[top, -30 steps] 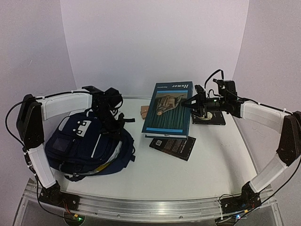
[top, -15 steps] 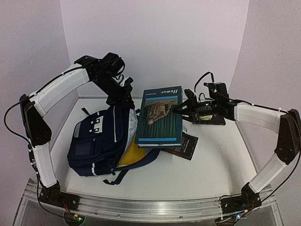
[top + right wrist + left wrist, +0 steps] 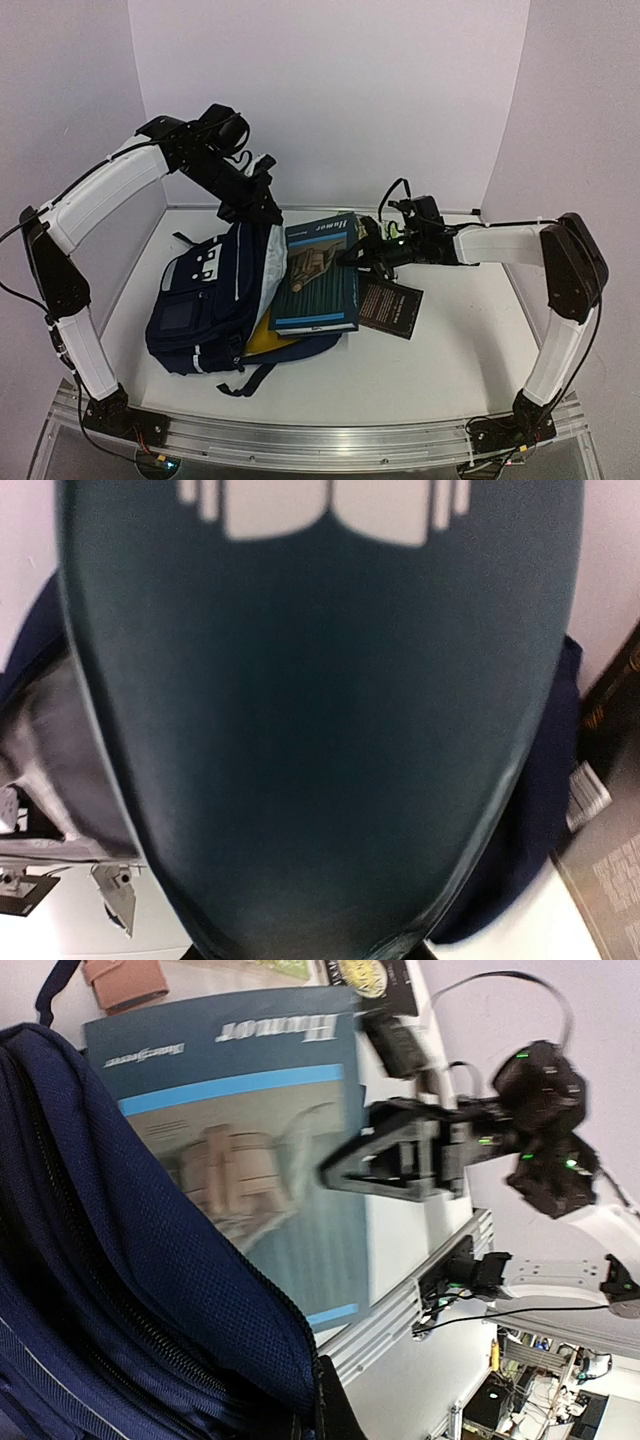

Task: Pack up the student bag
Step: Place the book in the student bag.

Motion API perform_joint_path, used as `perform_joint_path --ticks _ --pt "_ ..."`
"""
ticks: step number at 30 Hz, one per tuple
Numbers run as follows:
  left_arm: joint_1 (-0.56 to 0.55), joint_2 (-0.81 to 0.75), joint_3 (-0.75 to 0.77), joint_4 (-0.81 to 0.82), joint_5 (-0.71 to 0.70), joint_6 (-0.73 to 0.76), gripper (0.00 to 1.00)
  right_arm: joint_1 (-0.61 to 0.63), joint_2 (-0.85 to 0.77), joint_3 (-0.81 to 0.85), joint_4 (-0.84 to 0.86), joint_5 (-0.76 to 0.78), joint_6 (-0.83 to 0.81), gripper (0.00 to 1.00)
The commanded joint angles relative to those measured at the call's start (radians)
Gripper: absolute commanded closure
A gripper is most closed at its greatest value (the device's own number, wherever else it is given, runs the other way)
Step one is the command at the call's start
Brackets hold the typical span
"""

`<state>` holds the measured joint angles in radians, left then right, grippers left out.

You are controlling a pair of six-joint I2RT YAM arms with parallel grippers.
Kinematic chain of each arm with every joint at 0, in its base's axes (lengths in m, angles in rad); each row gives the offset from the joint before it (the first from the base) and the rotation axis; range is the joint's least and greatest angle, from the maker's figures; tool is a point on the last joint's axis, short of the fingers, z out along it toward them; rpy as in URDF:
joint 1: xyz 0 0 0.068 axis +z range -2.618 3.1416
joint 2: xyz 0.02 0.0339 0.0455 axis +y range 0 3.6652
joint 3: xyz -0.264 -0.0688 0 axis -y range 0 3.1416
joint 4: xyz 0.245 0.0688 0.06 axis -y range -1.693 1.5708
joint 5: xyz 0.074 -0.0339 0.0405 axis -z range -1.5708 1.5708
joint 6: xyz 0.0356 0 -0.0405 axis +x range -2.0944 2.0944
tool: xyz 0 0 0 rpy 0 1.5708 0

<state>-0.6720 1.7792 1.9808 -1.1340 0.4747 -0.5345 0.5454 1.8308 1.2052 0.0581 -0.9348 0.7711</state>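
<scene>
The navy student bag (image 3: pixel 205 295) lies at the left of the table with its mouth open to the right, yellow lining showing. My left gripper (image 3: pixel 262 207) is shut on the bag's upper edge and holds it lifted; the fabric covers the left part of the left wrist view (image 3: pixel 120 1290). A teal book titled Humor (image 3: pixel 318 272) is tilted, its lower end at the bag's mouth. My right gripper (image 3: pixel 352 250) is shut on the book's far right edge. The book cover fills the right wrist view (image 3: pixel 320 720) and hides the fingers.
A black book (image 3: pixel 390 307) lies flat on the table right of the teal one. A tan object (image 3: pixel 125 980) and another dark book (image 3: pixel 370 975) lie at the back of the table. Purple walls stand close at the left, back and right.
My right gripper has carried the teal book left and down towards the bag's mouth. My left gripper has lifted the bag's edge from the table, opening the bag wider.
</scene>
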Motion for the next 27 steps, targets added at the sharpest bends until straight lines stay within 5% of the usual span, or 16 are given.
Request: perform_joint_path --ticks 1,7,14,27 --pt "0.0 -0.083 0.033 0.169 0.074 -0.013 1.0 0.066 0.054 0.07 0.211 0.04 0.092 1.0" --pt "0.041 -0.084 0.058 0.218 0.059 -0.022 1.0 0.149 0.092 0.036 0.25 -0.005 0.127 1.0" --pt "0.068 -0.073 0.044 0.278 0.196 -0.026 1.0 0.169 0.205 0.085 0.315 -0.008 0.174 1.0" --pt "0.066 -0.068 0.056 0.268 0.408 -0.021 1.0 0.176 0.393 0.213 0.828 0.016 0.668 1.0"
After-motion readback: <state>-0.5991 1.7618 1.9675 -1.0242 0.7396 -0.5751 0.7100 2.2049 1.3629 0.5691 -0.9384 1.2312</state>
